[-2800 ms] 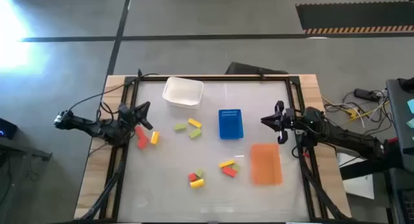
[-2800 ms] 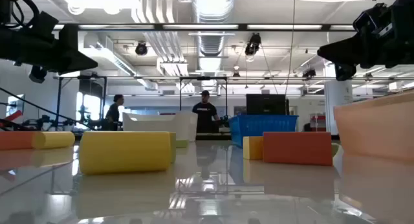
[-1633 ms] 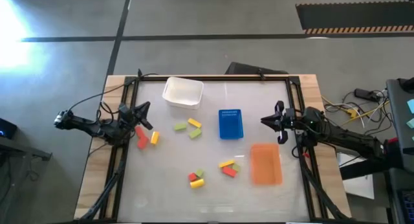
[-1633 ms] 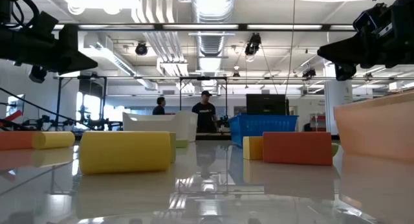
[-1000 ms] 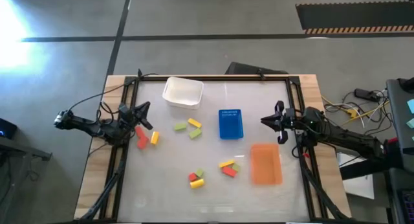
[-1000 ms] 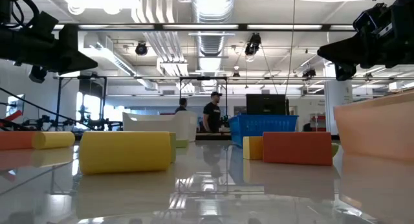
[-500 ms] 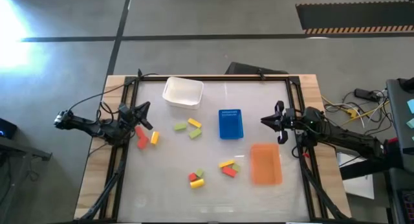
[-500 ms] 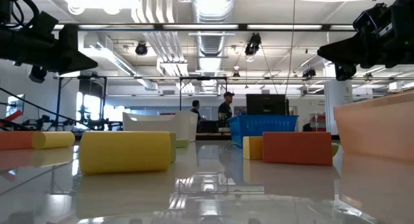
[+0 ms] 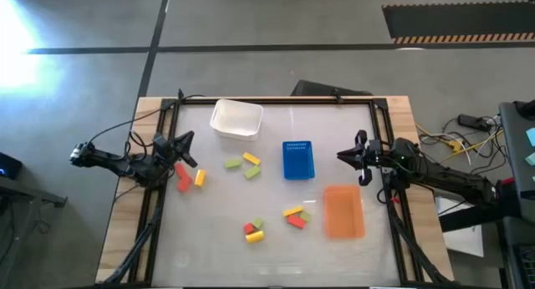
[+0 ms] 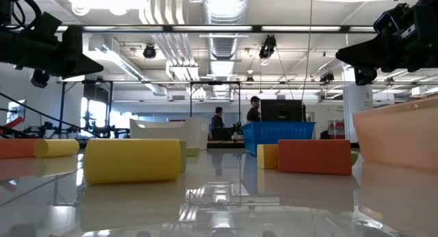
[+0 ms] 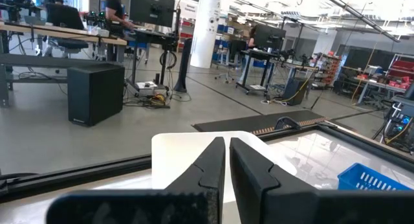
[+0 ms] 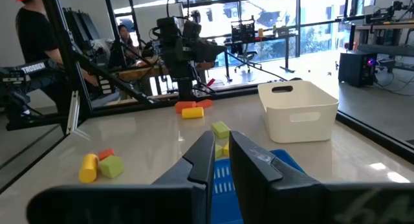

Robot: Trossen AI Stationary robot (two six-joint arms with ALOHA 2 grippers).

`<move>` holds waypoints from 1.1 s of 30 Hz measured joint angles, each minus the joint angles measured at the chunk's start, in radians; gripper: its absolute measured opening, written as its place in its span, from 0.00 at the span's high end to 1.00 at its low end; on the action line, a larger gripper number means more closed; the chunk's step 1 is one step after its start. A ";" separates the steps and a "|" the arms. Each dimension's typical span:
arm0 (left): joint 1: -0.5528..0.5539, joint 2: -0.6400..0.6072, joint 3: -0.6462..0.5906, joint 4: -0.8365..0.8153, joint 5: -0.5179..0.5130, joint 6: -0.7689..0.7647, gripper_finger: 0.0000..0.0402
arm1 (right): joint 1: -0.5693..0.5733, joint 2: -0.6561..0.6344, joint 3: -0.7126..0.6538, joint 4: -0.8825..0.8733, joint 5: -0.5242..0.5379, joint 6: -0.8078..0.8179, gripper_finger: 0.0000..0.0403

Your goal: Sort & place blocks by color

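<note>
Blocks: about a dozen small pieces lie loose on the white table (image 9: 209, 247) in four clusters; none is in a tray or the tub.
Left cluster: two red blocks (image 9: 182, 177) and a yellow block (image 9: 200, 178) lie together near the table's left edge, just nearer than the left gripper's fingers.
Middle cluster: a light green block (image 9: 232, 164), a yellow block (image 9: 252, 159) and another green block (image 9: 252, 173) sit left of the blue tray, nearer than the tub.
Near cluster: a yellow block (image 9: 292, 211), a red block (image 9: 297, 221) and a green block (image 9: 305, 215) lie close to the orange tray's left side; farther left and nearer are a red block (image 9: 249, 229), a yellow block (image 9: 255, 236) and a green block (image 9: 258, 225), bunched together.
Left gripper (image 9: 185, 149): at the left edge of the table, off the surface, fingers nearly together with only a thin slit between them, holding nothing.
Right gripper (image 9: 349, 156): at the right edge, right of the blue tray, fingers drawn in to a narrow gap, holding nothing.
White tub (image 9: 236, 119): far side, left of centre.
Blue tray (image 9: 298, 159): centre right, apart from the blocks.
Orange tray (image 9: 343, 211): right side, nearer than the blue tray.
Background: two people (image 10: 236, 120) stand in the room far behind the table in the low view.
</note>
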 joint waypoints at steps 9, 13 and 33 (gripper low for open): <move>0.000 0.000 0.000 0.000 0.000 0.000 0.98 | 0.000 0.000 0.000 0.000 0.000 -0.072 0.91; 0.000 0.000 0.000 0.000 0.000 0.000 0.98 | 0.000 0.000 0.000 0.000 0.001 -0.146 0.91; 0.000 0.000 0.000 0.035 0.002 -0.369 0.98 | 0.002 -0.001 0.000 0.238 0.000 0.287 0.91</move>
